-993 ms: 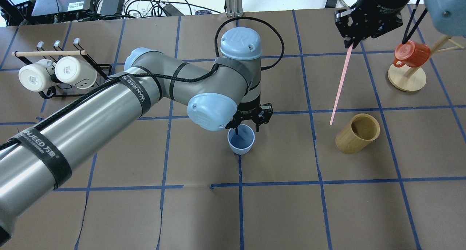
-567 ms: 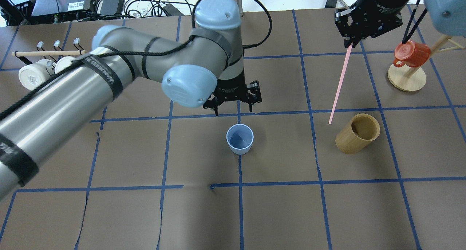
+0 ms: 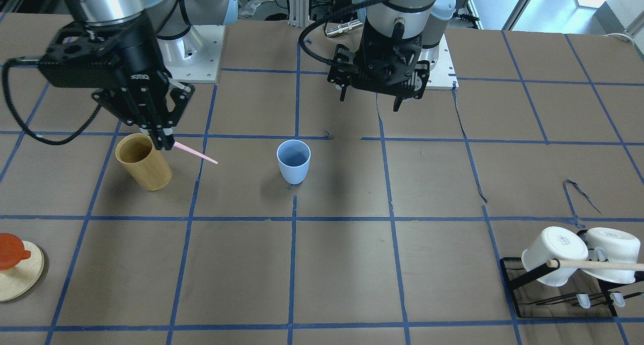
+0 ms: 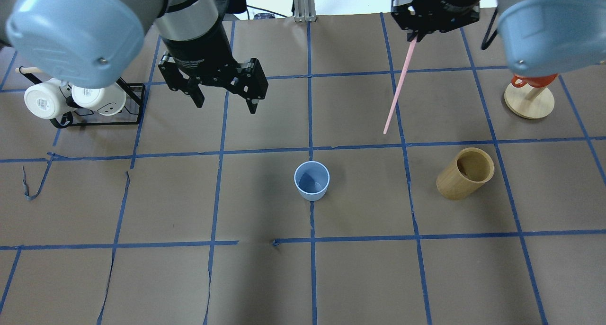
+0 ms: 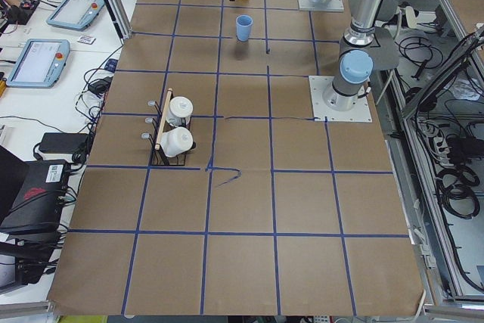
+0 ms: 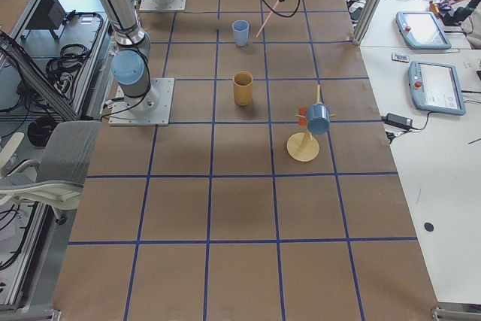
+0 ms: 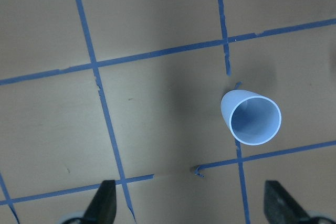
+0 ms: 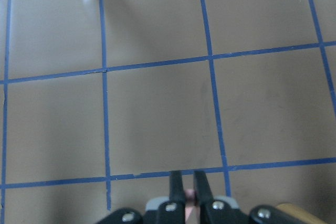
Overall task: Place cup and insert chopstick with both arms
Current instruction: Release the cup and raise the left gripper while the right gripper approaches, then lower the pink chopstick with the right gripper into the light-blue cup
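Note:
The light blue cup (image 4: pixel 312 180) stands upright and alone near the table's middle; it also shows in the front view (image 3: pixel 293 161) and the left wrist view (image 7: pixel 251 116). My left gripper (image 4: pixel 226 104) is open and empty, raised well above the table, back and to the left of the cup; its fingertips (image 7: pixel 105 203) frame the wrist view. My right gripper (image 4: pixel 414 37) is shut on the top of the pink chopstick (image 4: pixel 397 88), which hangs slanted in the air, its tip to the back right of the cup. In the front view, the stick (image 3: pixel 196 155) points toward the cup.
A tan bamboo cylinder (image 4: pixel 465 173) stands right of the cup. A black rack (image 4: pixel 135 102) with two white mugs and a wooden rod sits at the far left. A wooden stand (image 4: pixel 529 100) with an orange mug is at the far right.
My left gripper let go of the cup, rose and drew back to the left. My right gripper carried the chopstick leftward, closer to the cup's side of the table.

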You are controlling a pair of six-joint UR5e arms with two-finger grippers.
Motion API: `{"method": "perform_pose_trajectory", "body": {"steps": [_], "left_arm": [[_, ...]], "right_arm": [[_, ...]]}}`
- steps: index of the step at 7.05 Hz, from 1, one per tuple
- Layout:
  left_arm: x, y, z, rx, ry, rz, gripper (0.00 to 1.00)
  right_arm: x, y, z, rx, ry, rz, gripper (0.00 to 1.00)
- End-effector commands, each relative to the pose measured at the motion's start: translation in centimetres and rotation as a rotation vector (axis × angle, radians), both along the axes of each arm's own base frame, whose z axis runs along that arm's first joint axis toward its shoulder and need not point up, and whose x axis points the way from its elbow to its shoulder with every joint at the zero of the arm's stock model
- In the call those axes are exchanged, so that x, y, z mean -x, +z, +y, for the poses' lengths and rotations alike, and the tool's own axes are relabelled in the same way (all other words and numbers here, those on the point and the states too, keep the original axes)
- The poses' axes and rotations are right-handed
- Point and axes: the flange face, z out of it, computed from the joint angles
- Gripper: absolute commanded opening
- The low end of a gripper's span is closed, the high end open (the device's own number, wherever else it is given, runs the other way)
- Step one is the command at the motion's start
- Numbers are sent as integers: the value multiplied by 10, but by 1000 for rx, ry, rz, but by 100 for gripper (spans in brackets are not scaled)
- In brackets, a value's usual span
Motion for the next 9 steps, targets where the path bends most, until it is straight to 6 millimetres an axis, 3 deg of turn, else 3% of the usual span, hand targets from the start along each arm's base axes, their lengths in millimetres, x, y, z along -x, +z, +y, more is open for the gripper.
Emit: {"method": "perform_pose_trajectory", "body": {"steps": [1,3,5,7,9], "left_arm": [[-17,0,18,-5,9,-6,100],[-53,4,8,4,-46,12,100],[-53,4,9,12,-42,10,100],[-53,4,9,13,-47,16,100],[-52,5,10,14,-48,16,100]], "right_arm": [[-51,-23,25,65,-29,7,0],[-87,-28,45,59,-78,-4,0],[-116,-34,65,36,-44,-1,0],[-129,-41,78,10,-13,14,0],[-130,-68,86,-25,-20,31,0]]}}
